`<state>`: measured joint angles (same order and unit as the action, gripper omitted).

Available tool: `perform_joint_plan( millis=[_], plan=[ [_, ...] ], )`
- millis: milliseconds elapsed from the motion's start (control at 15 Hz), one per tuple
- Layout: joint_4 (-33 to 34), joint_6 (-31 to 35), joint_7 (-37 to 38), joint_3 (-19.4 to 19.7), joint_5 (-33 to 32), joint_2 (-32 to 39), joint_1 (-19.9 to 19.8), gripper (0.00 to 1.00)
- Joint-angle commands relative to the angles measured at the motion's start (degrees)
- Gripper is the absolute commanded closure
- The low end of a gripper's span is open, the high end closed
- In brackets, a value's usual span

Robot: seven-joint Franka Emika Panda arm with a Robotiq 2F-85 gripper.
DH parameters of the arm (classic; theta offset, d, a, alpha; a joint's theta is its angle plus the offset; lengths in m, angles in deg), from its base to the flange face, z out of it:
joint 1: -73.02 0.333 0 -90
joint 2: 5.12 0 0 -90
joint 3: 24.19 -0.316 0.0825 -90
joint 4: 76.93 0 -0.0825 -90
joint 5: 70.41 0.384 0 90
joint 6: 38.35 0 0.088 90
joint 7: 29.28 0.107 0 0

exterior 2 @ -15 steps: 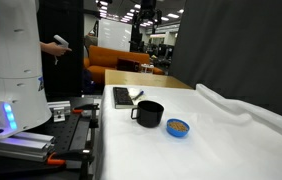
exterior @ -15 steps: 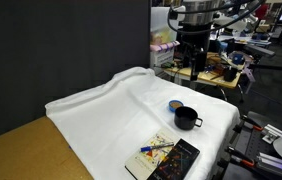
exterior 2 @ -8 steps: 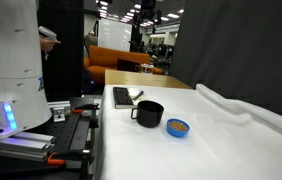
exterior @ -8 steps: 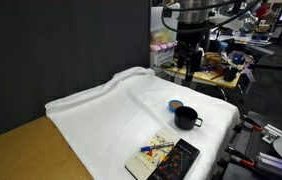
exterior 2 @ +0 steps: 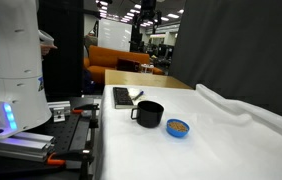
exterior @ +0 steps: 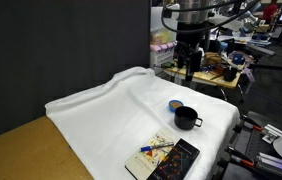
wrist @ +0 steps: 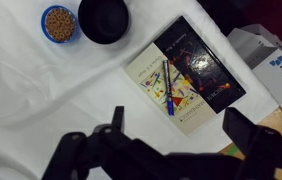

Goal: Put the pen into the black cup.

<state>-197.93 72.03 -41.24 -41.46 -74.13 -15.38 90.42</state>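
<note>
The gripper (exterior: 191, 72) hangs high over the near end of the counter (exterior: 21, 150), well apart from everything on the white cloth (exterior: 101, 105). In the wrist view its fingers (wrist: 116, 120) are spread wide with nothing between them.

The pen (wrist: 168, 88) lies flat on the cover of a book (wrist: 151, 70), which sits at the counter's corner nearest the camera in an exterior view (exterior: 159, 152). The black cup (exterior: 187, 118) stands upright near the book along the same edge, mouth open and handle out to one side. A blue bowl (exterior: 175, 105) lies just beside it.

The step in hand looks like the approach to the pen, so nothing of the task is done yet. To do it well, the arm should travel over the book first and descend only once the pen is centred between the fingers. The wrist should turn so the fingers close across the pen's thin body, not along it.

The pen is slim and lies right on the cover, so the tips likely need to come almost down to the book. Too low would press or shove the book, and too high would close on air. The cover's colourful marks lie close around the pen, so the greyish shaft with the blue end is the thing to aim for. A grip near its middle should keep it from swinging when lifted toward the cup.
</note>
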Motion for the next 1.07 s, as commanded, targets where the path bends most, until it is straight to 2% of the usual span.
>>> perform_joint_plan(
  millis=[0, 533, 1000],
  plan=[
    [1.6, -0.2, 0.4, 0.4, -0.4, 1.6, -0.3, 0.00],
    [11.0, -1.5, 2.8, -1.5, -6.4, 10.1, 0.8, 0.00],
    [13.6, -1.7, 4.4, -2.1, -8.5, 15.3, 2.5, 0.00]
  ],
)
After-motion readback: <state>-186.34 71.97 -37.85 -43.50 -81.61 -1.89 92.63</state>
